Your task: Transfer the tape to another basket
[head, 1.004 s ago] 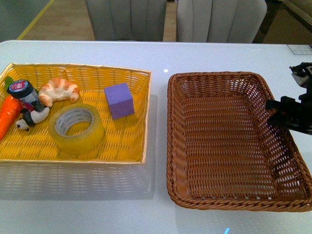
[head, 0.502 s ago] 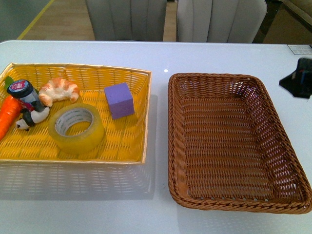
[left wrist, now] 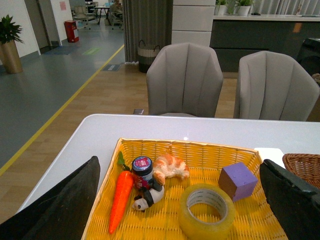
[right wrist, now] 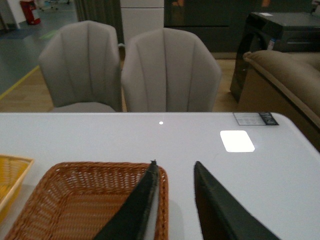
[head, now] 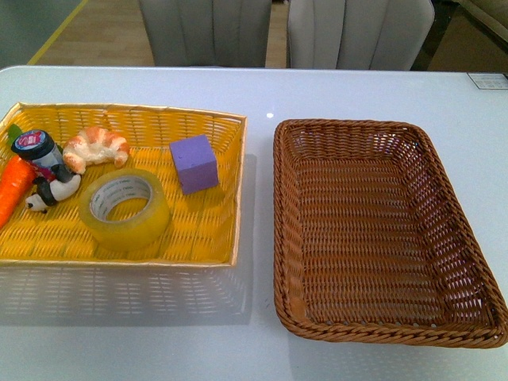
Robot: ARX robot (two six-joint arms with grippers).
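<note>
- A white table (head: 254,87) holds two woven baskets side by side, close together but not touching.
- On the left is a bright yellow basket (head: 208,232) with several things in it. On the right is a dark brown basket (head: 373,238) with low sloped sides.
- The tape (head: 125,208), a wide yellowish see-through roll with a white core, lies flat in the yellow basket. It sits toward the near side, around the middle, with its hole facing up.
- A purple cube (head: 194,163) stands just beyond the tape, to its right.
- A croissant (head: 96,147) lies further back, to the tape's far left.
- At the basket's left end are a small dark jar (head: 36,151) with a red and white lid, an orange carrot (head: 14,186) at the edge, and a small panda toy (head: 54,192) just left of the tape.
- Two grey padded chairs (head: 206,32) stand at the far side of the table.
- The left gripper (left wrist: 180,161) holds nothing. Its two dark fingers (left wrist: 65,205) are spread wide apart, and its wrist view shows the yellow basket and the tape between them.
- The right gripper (right wrist: 175,165) also holds nothing. Its fingers (right wrist: 137,205) are only a narrow gap apart. In its wrist view one finger crosses the brown basket's rim and the other crosses bare table.
</note>
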